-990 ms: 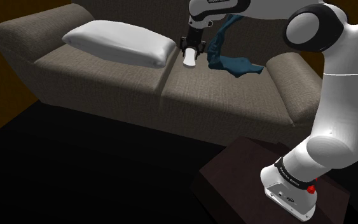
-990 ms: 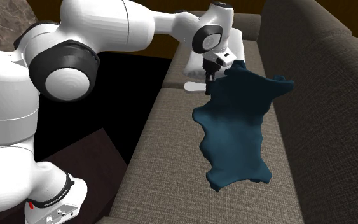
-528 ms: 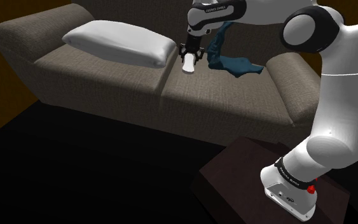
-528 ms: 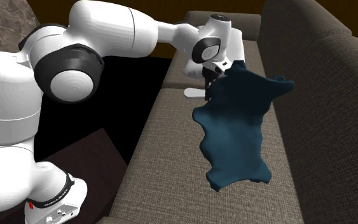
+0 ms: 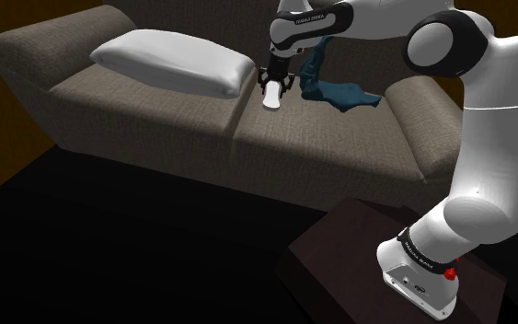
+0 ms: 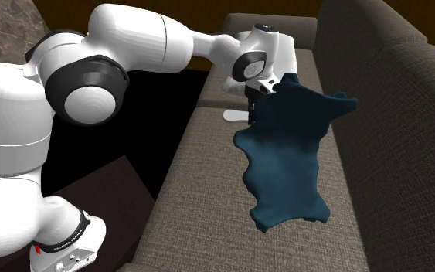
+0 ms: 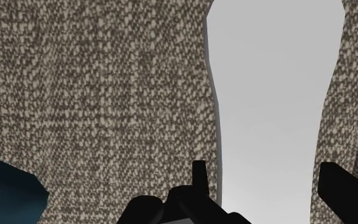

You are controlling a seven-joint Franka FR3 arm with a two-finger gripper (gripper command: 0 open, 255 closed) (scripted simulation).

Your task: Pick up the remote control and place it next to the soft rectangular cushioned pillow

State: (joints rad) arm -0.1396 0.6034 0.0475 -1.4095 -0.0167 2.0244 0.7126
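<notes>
The remote control (image 5: 271, 98), drawn plain white, is clasped between the black fingers (image 7: 199, 177) of the gripper (image 5: 273, 86). The fingers stand apart by little more than the remote's width, one beside each of its long sides in the wrist view. It is low over the seat, just beside the seam between the two seat cushions of the grey-brown woven sofa (image 5: 155, 120); whether it touches the fabric I cannot tell. The white pillow (image 5: 174, 57) lies to the shoulder view's left, its nearer end close to the remote. On the other side a dark blue cloth (image 5: 339, 93) drapes from backrest to seat, just beside the gripper.
</notes>
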